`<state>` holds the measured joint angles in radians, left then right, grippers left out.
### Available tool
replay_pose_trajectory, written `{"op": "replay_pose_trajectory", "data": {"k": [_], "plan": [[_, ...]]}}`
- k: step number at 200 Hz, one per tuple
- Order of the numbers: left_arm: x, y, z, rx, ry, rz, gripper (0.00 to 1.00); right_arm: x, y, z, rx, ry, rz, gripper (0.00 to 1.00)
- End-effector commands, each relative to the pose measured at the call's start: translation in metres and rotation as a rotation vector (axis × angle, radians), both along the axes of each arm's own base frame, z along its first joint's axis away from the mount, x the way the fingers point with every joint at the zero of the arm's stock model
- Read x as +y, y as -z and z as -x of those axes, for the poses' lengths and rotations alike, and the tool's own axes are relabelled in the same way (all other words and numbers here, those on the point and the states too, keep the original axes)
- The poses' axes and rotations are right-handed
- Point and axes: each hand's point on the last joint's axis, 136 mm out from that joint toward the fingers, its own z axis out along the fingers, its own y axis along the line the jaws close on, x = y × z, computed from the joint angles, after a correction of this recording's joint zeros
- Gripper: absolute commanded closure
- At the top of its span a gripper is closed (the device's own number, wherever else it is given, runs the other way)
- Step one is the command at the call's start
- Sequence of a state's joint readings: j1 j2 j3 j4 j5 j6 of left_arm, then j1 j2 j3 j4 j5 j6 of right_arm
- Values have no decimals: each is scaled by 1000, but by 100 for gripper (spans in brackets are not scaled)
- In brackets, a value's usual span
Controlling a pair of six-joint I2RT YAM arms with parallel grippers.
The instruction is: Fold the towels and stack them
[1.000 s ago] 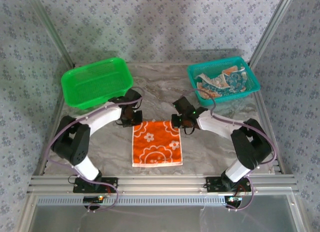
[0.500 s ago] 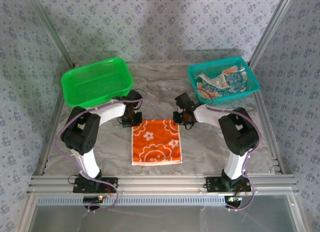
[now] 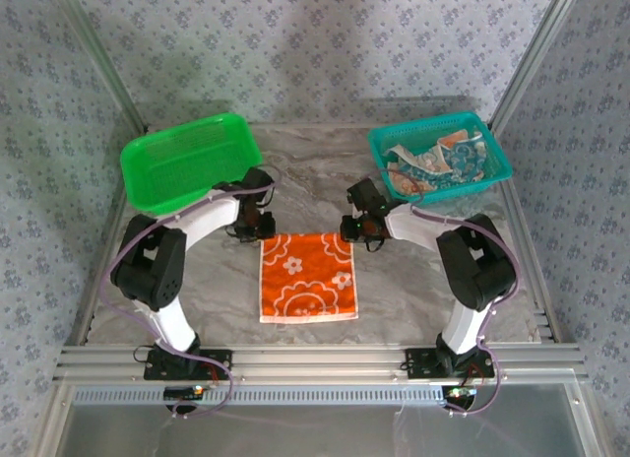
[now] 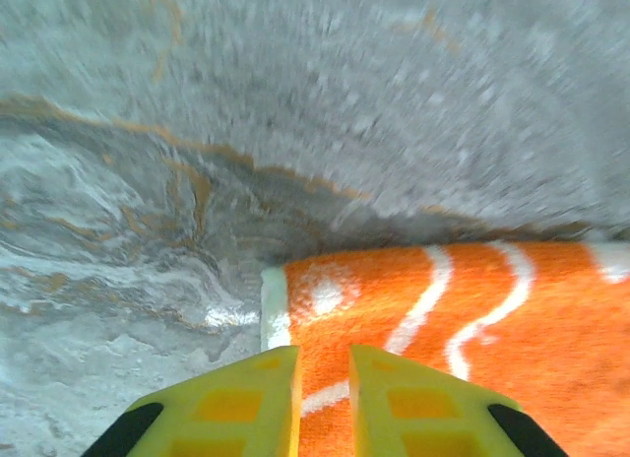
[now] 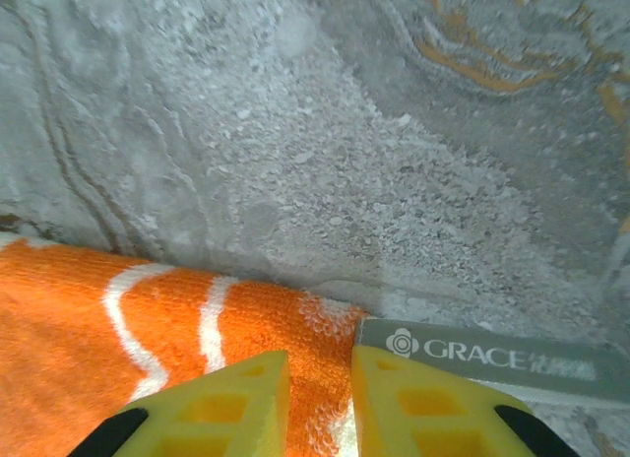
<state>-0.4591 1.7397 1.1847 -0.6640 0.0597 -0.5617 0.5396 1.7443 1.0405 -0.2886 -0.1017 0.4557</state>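
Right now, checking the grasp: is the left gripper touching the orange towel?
Cannot tell. Left wrist view: left gripper sits over the orange towel corner; contact hidden.

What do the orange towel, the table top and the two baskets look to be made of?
Orange towel: soft terry-like cloth, matte; a fuzzy pile shows in the wrist views. Table top: marble-look surface, grey with tan veins, faint sheen; possibly printed laminate rather than stone. Green basket and teal basket: moulded plastic mesh, slightly glossy.

aluminium-framed (image 3: pixel 315 362) lab robot cell
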Motion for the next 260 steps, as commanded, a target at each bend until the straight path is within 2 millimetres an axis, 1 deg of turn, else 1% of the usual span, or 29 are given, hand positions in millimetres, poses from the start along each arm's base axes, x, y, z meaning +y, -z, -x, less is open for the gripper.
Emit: {"op": "replay_pose_trajectory", "data": {"k": [1,47,73,75,80,97,110,125,149,178,212,235,251,260], "plan": [[8,-14,-4,-14,-4,-9,80,-3,-22,-6,-13,36,-27,75],[7,11,-3,37,18,-23,77,-8,-10,-8,41,84,-10,75],[8,22,2,66,28,-34,75,-11,0,-9,72,104,-9,74],[6,21,-3,49,27,-26,75,-11,0,-9,72,103,-10,73],[6,23,-4,45,27,-26,75,-11,2,-10,74,103,-12,73],[7,29,-2,56,28,-35,75,-9,5,-12,78,102,-14,73],[8,34,0,67,28,-40,75,-9,9,-11,90,103,-9,73],[8,38,1,74,27,-42,75,-12,14,-7,102,107,-2,70],[10,44,5,84,28,-47,74,-13,21,-4,118,106,8,70],[12,49,6,90,29,-52,75,-8,25,-6,125,93,-8,71],[11,52,8,98,31,-51,77,-3,34,1,148,67,1,71],[10,53,9,97,29,-42,79,-2,41,8,159,53,17,73],[9,54,10,101,31,-41,81,-2,44,11,169,53,15,79],[9,55,11,104,32,-41,85,-2,45,12,171,53,15,87]]}}
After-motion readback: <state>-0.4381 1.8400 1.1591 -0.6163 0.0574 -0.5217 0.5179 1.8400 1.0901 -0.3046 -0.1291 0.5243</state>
